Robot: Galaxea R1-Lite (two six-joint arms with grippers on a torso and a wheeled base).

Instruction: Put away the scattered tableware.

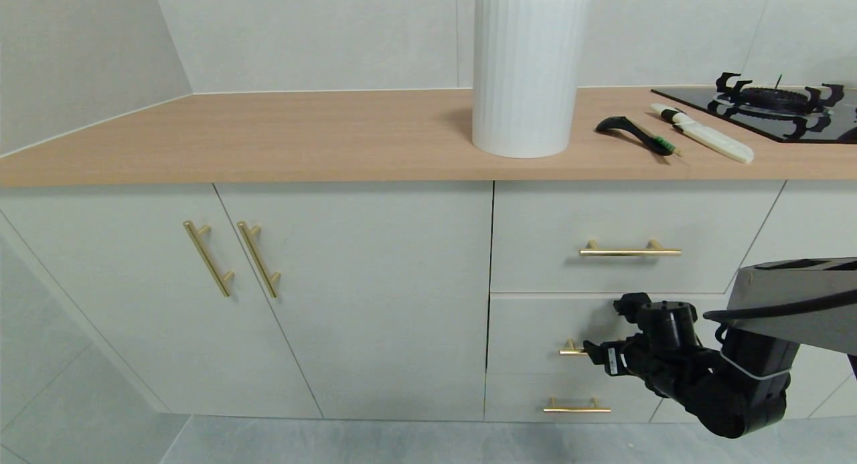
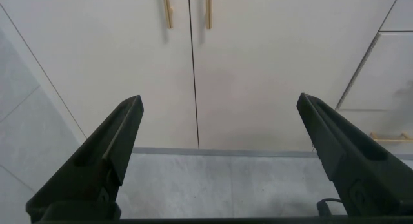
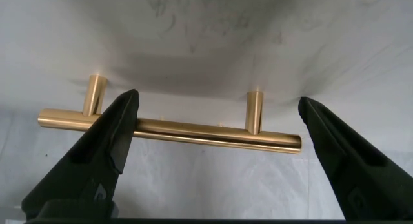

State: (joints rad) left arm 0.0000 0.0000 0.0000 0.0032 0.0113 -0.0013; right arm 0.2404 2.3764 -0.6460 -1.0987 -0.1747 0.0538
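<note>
Here, right jaws spread wide and holding nothing, low at the cabinet front, tips just short of the brass handle point(image 3: 193, 130) of the middle drawer point(image 1: 529, 330). Straight ahead of the gap, that bar: long axis level, running along the line from one finger to the other rather than across it; contact not clear. Probably a quarter roll of the wrist needed before any pinch, or else a hook and pull. Left jaws likewise spread wide and bare, low before the double doors point(image 2: 193, 69), well apart from the drawers; right arm point(image 1: 710, 383) plainly the nearer. Further out and above, on the counter point(image 1: 268, 136), the tableware not yet put away: black spoon point(image 1: 633, 132) and white knife point(image 1: 703, 134), near each other and roughly parallel, between the white ribbed canister point(image 1: 525, 69) and the hob point(image 1: 770, 106).
</note>
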